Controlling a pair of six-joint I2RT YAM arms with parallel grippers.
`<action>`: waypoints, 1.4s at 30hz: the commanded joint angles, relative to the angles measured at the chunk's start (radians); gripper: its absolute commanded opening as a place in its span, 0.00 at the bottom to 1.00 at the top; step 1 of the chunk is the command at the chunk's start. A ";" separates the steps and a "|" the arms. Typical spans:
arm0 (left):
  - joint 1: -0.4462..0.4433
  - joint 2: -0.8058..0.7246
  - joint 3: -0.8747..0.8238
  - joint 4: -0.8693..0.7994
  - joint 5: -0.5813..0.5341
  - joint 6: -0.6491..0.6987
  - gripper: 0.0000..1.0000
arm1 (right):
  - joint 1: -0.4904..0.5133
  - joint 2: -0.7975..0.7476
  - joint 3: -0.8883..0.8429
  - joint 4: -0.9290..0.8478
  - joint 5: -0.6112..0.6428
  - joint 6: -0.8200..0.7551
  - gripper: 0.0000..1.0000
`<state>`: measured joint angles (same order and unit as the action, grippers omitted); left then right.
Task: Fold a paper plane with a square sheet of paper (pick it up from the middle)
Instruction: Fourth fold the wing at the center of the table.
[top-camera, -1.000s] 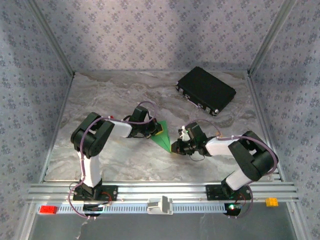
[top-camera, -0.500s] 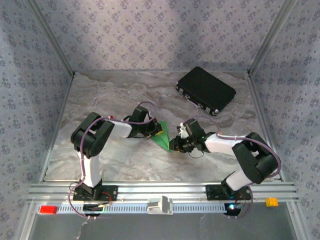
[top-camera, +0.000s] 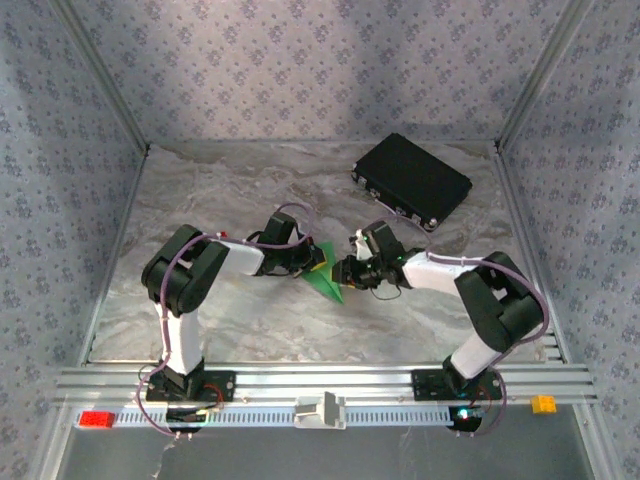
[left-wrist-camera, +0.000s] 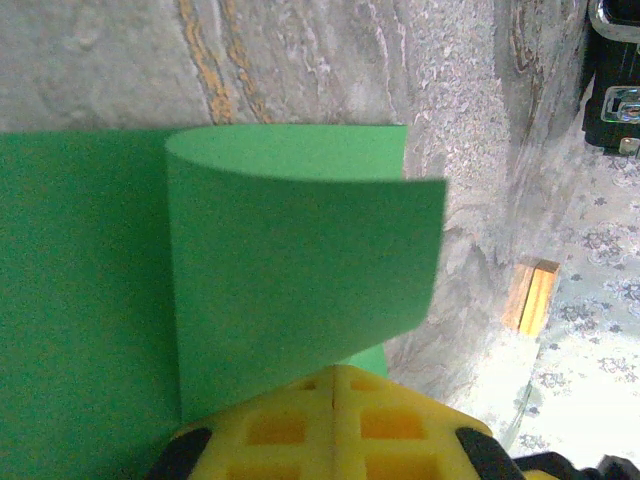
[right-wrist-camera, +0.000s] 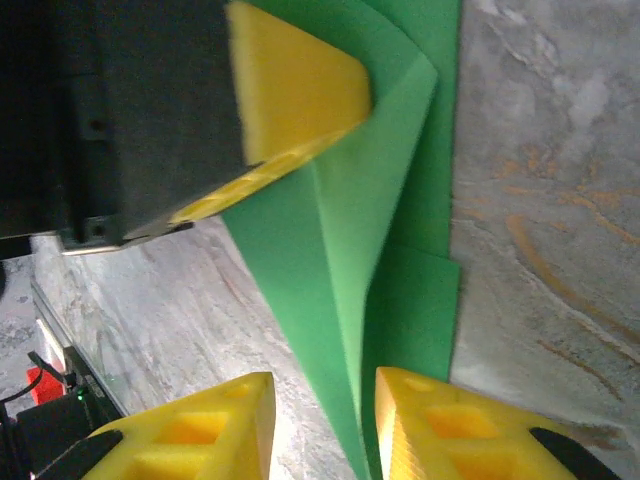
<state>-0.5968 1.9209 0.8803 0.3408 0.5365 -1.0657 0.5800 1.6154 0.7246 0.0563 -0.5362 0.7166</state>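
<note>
At the middle of the table, between the two arms, the square sheet of paper lies partly folded. It forms a green wedge whose long axis runs from far to near, with the near tip slanting slightly to the right.

Note the left gripper at the far left edge of the wedge. In the left wrist view its yellow pads are pressed together with no gap. A curled flap of the sheet rises from the table and meets them, so treat this gripper as pinching the flap.

Note the right gripper just beside the right edge of the wedge, facing left toward the other gripper. In the right wrist view its jaws stand apart. The raised fold of the sheet runs as a thin ridge from the left gripper's pad down into the gap between the right fingers. Neither right finger visibly presses the ridge.

The coming move probably depends on this alignment: the ridge already lies along the gap of the right gripper, so closing there should catch the fold. Both grippers are at the paper, and the right one is nearer the near tip. The black case sits well apart at the far right.
</note>
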 joint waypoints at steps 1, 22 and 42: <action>-0.008 0.035 -0.023 -0.036 -0.023 0.004 0.00 | -0.006 0.029 0.011 0.022 -0.016 0.018 0.32; -0.008 0.042 -0.025 -0.033 -0.026 -0.005 0.00 | -0.005 0.044 -0.106 0.121 -0.058 0.058 0.10; -0.002 0.042 -0.036 -0.029 -0.038 -0.016 0.00 | 0.006 -0.012 -0.168 0.031 -0.028 0.026 0.15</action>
<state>-0.6006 1.9263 0.8742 0.3664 0.5381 -1.0744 0.5785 1.6184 0.5846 0.1757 -0.5800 0.7662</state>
